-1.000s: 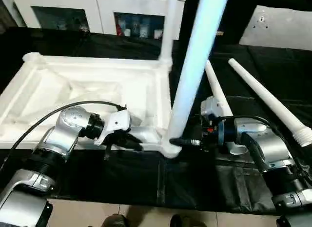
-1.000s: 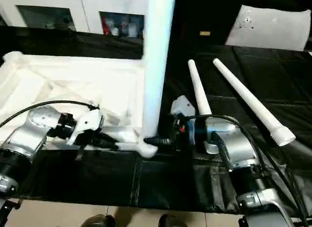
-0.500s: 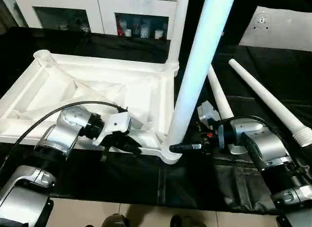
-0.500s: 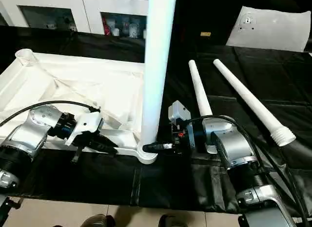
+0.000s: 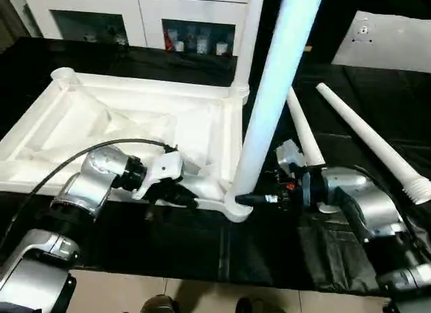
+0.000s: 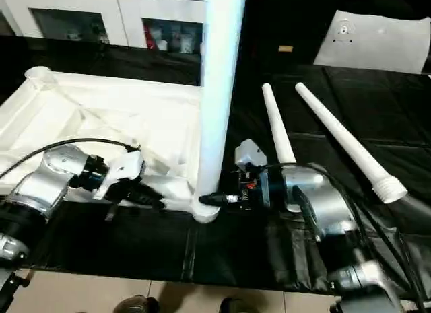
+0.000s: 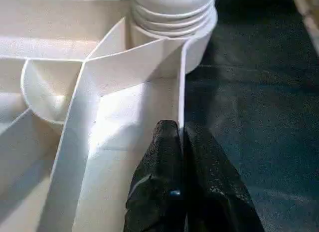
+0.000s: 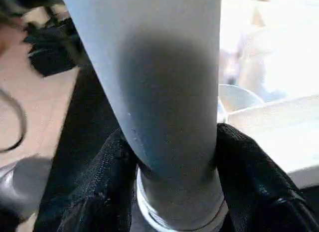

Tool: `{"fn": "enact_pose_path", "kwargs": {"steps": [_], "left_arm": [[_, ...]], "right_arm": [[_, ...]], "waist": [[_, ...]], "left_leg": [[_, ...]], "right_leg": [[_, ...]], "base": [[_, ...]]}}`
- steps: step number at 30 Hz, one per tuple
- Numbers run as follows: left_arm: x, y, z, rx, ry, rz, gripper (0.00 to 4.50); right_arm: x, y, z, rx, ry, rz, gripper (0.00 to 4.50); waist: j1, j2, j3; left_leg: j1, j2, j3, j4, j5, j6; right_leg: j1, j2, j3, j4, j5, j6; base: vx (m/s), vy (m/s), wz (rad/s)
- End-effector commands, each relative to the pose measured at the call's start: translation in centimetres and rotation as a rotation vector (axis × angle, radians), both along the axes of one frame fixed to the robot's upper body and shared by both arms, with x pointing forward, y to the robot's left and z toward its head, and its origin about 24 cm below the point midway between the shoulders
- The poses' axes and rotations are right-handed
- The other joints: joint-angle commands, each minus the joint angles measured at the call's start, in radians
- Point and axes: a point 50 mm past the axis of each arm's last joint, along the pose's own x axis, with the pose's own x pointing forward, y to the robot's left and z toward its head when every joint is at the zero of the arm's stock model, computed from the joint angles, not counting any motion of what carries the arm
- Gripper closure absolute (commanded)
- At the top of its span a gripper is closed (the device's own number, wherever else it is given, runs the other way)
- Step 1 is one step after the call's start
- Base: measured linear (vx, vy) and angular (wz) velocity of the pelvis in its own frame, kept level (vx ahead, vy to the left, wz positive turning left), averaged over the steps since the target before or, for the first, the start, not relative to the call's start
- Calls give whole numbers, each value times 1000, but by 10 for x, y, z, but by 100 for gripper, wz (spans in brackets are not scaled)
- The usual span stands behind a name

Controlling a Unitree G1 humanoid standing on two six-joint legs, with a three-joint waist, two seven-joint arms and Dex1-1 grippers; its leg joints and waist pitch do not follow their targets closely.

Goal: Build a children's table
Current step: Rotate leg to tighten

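Observation:
The white tabletop [image 5: 135,118] lies underside up on the black cloth. One leg [image 5: 246,37] stands upright in its far right corner socket. A second leg [image 5: 273,91] stands in the near right socket, leaning slightly. My right gripper [image 5: 244,200] is shut on this leg just above the socket, with a finger [image 8: 104,182] pressed on each side. My left gripper [image 7: 180,132] is shut on the thin near rim of the tabletop, close to that same corner. Two loose legs [image 5: 303,131] [image 5: 367,141] lie on the cloth to the right.
A white cabinet with glass doors [image 5: 168,23] stands behind the table. A flat white sheet with a small hole [image 5: 390,37] lies at the back right. The black cloth [image 5: 269,259] reaches the table's near edge, with bare floor below it.
My right gripper's fingers have come in against the base of the near leg. The left gripper keeps its hold on the rim. The camera has shifted a little.

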Motion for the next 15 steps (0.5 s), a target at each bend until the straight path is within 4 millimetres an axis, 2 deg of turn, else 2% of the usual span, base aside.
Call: {"fn": "enact_pose_path", "kwargs": {"steps": [1, 2, 3, 4, 5, 7, 9, 10, 14, 15], "left_arm": [[9, -21, -6, -90, -17, 302, 450], [11, -27, -6, -118, -24, 371, 450], [11, -27, -6, -118, -24, 371, 450], [12, -31, -6, -134, -27, 409, 450], [12, -37, -6, -153, -22, 438, 450], [13, -53, -6, -182, -36, 506, 450], [15, -66, -5, -212, -38, 562, 450], [17, -78, -3, -241, -37, 619, 450], [26, -104, 9, -293, -73, 747, 450], [26, -104, 9, -293, -73, 747, 450]], "right_arm": [[-3, 27, -21, 9, 30, -161, 251], [0, 32, -26, 6, 32, -238, 251], [0, 32, -26, 6, 32, -238, 252], [1, 34, -28, 4, 36, -284, 252], [3, 40, -30, 15, 48, -333, 253], [6, 53, -33, 27, 61, -428, 254], [7, 65, -34, 32, 75, -490, 254], [9, 76, -33, 25, 65, -537, 255], [18, 102, -29, 34, 81, -692, 255], [18, 102, -29, 34, 81, -692, 255]], "waist": [[-10, -1, -48], [-19, -4, -40], [-24, -4, -38], [-30, -7, -37], [-34, -7, -39], [-48, -7, -43], [-53, -9, -43], [-58, -8, -42], [-69, -8, -44], [-70, -8, -46]], "left_leg": [[12, 54, -11, -79, -235, 16], [14, 49, -17, -83, -283, 1], [18, 48, -20, -83, -303, -8], [20, 42, -26, -82, -328, -12], [21, 40, -27, -82, -331, -8], [17, 42, -28, -85, -318, 5], [14, 41, -28, -88, -313, 9], [21, 37, -27, -85, -335, 12], [23, 28, -28, -81, -354, 23], [24, 28, -29, -81, -355, 24]], "right_leg": [[41, -87, 52, -80, -414, -199], [36, -87, 47, -92, -511, -179], [35, -89, 46, -96, -568, -159], [34, -91, 42, -108, -664, -119], [34, -91, 42, -113, -685, -106], [35, -89, 41, -116, -652, -104], [35, -85, 39, -117, -635, -101], [28, -83, 39, -124, -653, -92], [22, -83, 35, -133, -699, -72], [21, -84, 34, -133, -698, -69]], "base": [[0, 0, 0], [0, 0, 0], [0, 0, 0], [0, 0, 0], [0, 0, 0], [0, 0, 0], [0, 0, 0], [0, 0, 0], [0, 0, 0], [0, 0, 0]]}}
